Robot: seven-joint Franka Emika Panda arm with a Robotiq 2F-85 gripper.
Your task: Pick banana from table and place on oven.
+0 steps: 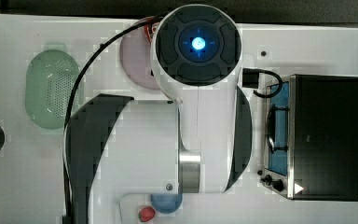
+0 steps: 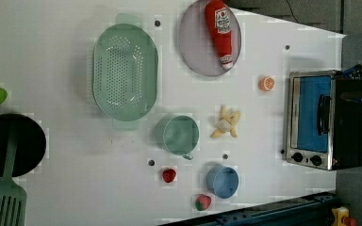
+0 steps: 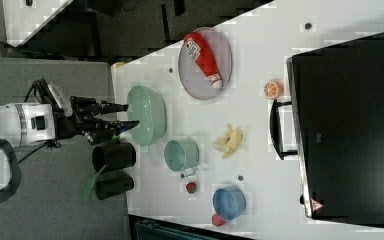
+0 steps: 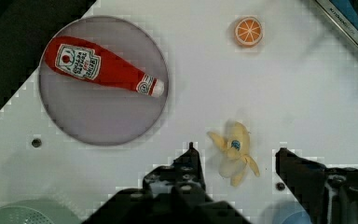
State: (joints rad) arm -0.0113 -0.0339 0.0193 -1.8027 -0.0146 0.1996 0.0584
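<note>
Progress: nothing done yet; I see the banana [image 4: 234,151] lying on the worktop [image 2: 264,141], between cup [image 2: 181,135] and oven [image 2: 324,120].
End effector [image 4: 237,163]: spread wide, empty, high above the banana.
Left: descend, grasp, lift, place on oven top.
Room: orange slice [image 2: 267,83] and cup well apart; oven top bare.

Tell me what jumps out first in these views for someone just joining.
The red ketchup bottle lying on a round grey plate at the left view's top grabs the eye. Below it, the pale yellow, partly peeled toy banana lies on the white table, left of the silver and black toaster oven. In the wrist view, the open black gripper frames the banana.
</note>
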